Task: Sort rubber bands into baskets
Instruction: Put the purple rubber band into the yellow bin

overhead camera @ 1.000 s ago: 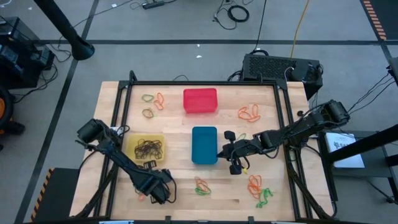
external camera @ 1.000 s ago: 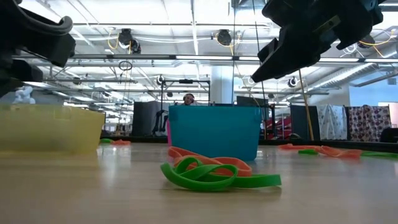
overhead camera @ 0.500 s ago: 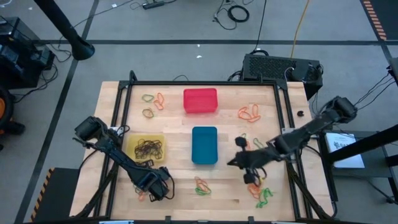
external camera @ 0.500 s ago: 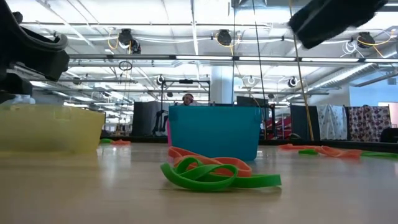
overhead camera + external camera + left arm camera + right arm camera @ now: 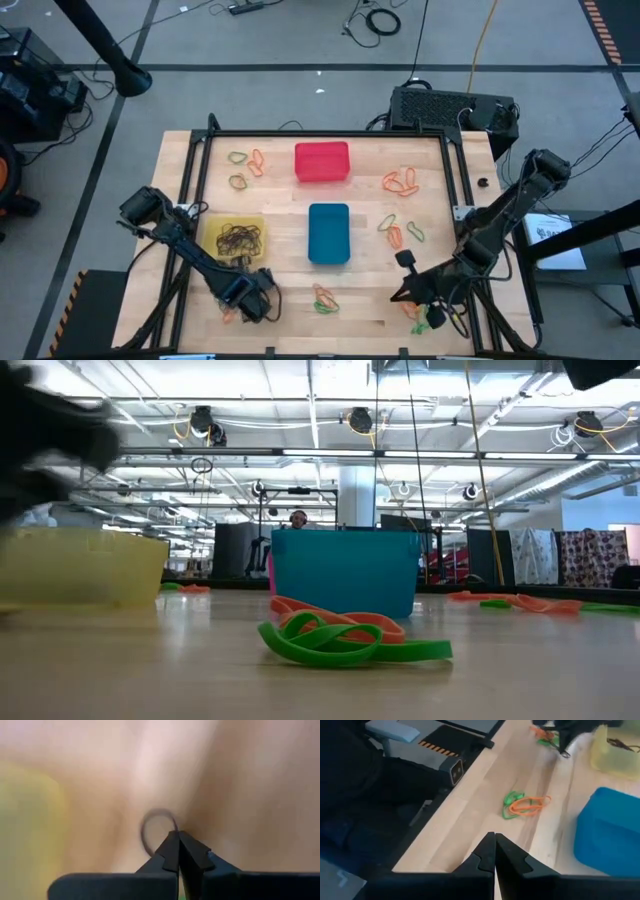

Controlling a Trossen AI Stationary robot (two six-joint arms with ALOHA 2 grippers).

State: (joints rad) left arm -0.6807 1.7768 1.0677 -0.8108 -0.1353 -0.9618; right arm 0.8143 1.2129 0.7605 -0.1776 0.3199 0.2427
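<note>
Because your left tool (image 5: 178, 851) has its two fingers pressed together on a thin dark rubber band (image 5: 156, 827), the move that comes turns on where the yellow basket (image 5: 213, 232) lies from it. From the tool tips the loop stands out forward, small and round, dark brown or black, and it seems pinched at its near edge; whether it is lifted off the worktop (image 5: 290, 290) I cannot tell. In the high view this tool (image 5: 250, 300) is at the near left part of the worktop, and the yellow basket is just beside it, farther from you and a little to the left. This basket already holds a heap of dark bands (image 5: 238, 238), so I judge the loop belongs there.

Your right tool (image 5: 404, 292) is also pressed together and holds nothing that I can see. It hangs near the orange and green bands (image 5: 422, 312) at the near right corner. The blue basket (image 5: 328, 233) and the red basket (image 5: 322, 162) are well apart from the left tool, so the left arm is clearly the nearer one for the yellow basket.
</note>
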